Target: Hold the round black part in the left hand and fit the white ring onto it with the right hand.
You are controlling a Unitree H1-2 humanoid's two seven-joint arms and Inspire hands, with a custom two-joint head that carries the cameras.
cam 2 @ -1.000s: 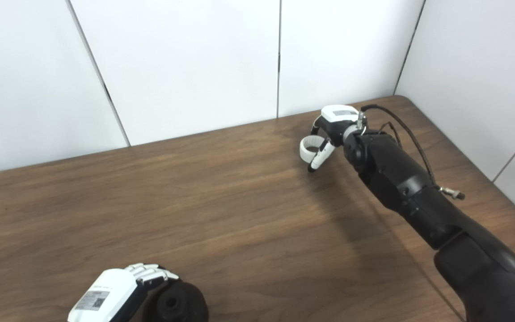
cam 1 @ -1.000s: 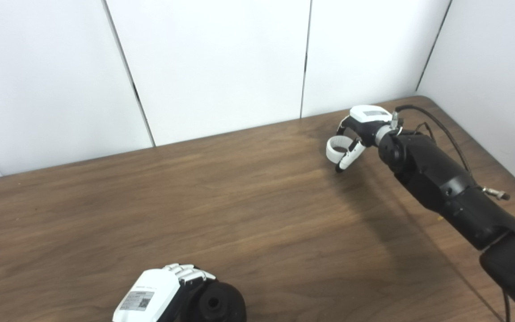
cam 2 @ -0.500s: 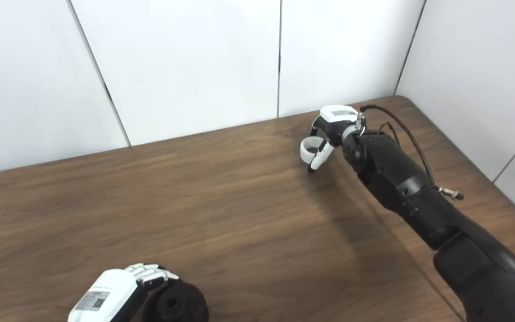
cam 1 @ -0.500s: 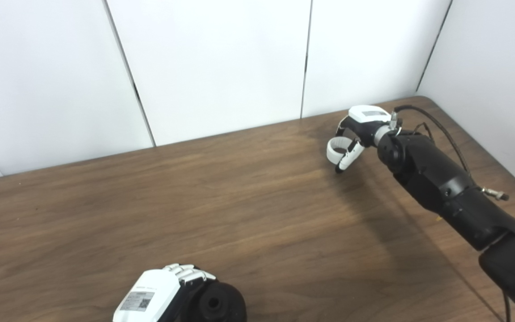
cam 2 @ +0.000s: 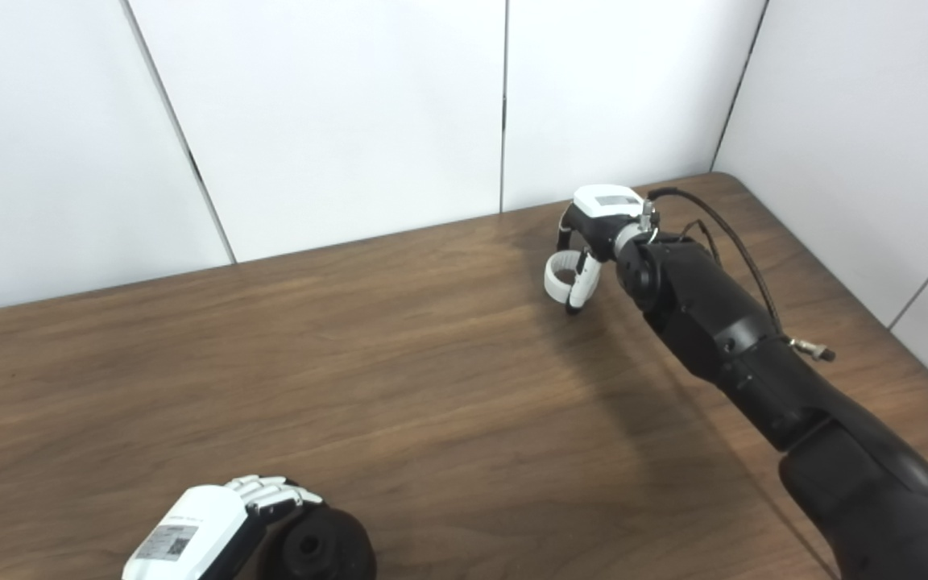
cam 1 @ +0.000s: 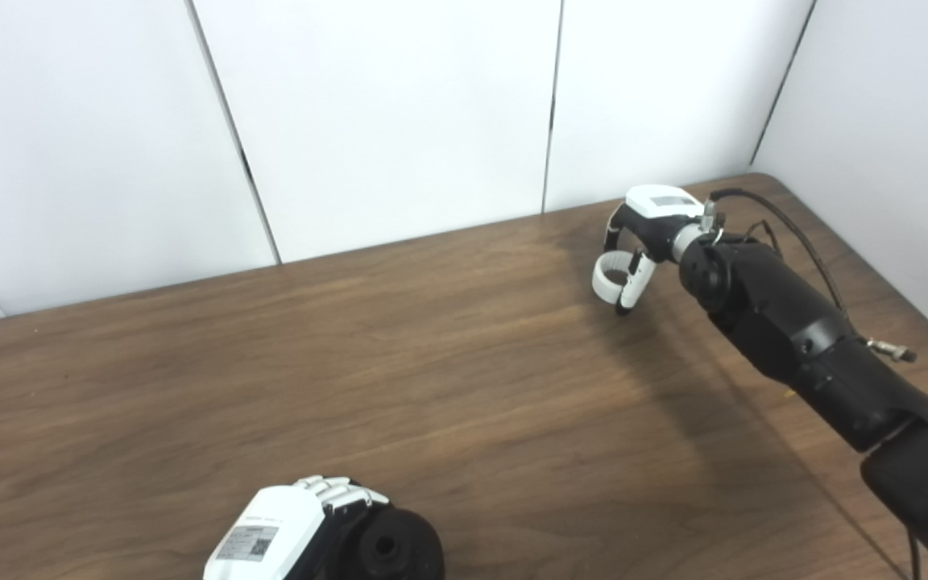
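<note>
Only the left pickup appears complete. Left hand (cam 1: 287,528) grips the round black plastic part (cam 1: 395,548) at the near tabletop (cam 1: 432,387) edge. Right hand (cam 1: 645,229) is closing on the white plastic ring (cam 1: 609,276), well apart near the far corner. Remaining: right pickup, transport and fitting.

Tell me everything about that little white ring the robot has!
The white ring is a small, plastic-looking band, ribbed inside, open through the middle. The right hand is closing on it at the far right end of the table, with a finger against its side. It is tilted, just above or at the wood. It is far from the black part in the left hand.
</note>
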